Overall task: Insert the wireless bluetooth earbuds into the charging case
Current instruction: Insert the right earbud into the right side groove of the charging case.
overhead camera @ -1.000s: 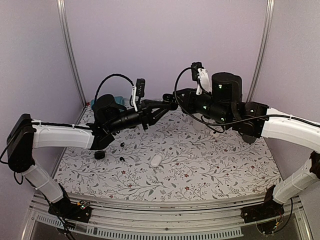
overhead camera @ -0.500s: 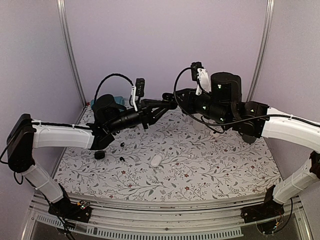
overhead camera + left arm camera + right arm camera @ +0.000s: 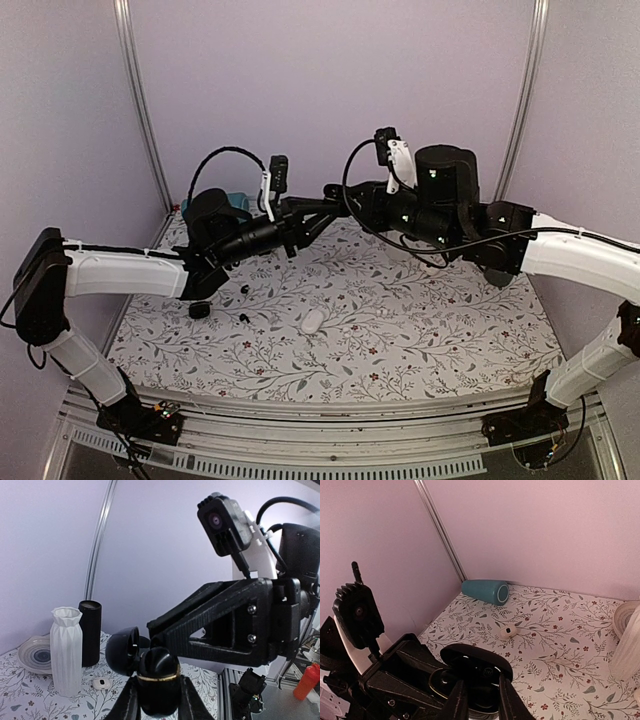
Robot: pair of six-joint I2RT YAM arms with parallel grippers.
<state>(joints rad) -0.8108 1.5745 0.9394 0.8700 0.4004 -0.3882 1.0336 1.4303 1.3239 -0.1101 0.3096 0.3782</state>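
Teamwork explains the pose: the left gripper [image 3: 159, 696] is clamped on the body of the round black charging case [image 3: 476, 669] and holds it up off the table [image 3: 420, 330], toward the back wall, where the other arm can reach it from the opposite side. The case sits upright between the fingers with its lid swung open to one side, which leaves the mouth bare for anything coming in. Gripping low on the body, under the gold band, likely keeps the fingers out of the way of the hinge and the opening.

The right gripper [image 3: 481, 689] meets it nose to nose, its fingers a narrow gap apart and poised right at the open case. Everything between them is black on black, so I cannot tell whether they pinch a bud or are merely parted.

Two tiny black earbuds [image 3: 245, 288] lie on the table beside the left forearm, well apart from the raised case, with a larger black lump [image 3: 200, 310] and a small white case [image 3: 313, 321] nearby. My judgement: the step in hand is seating a bud, and with the case held aloft a slip would drop it to the table
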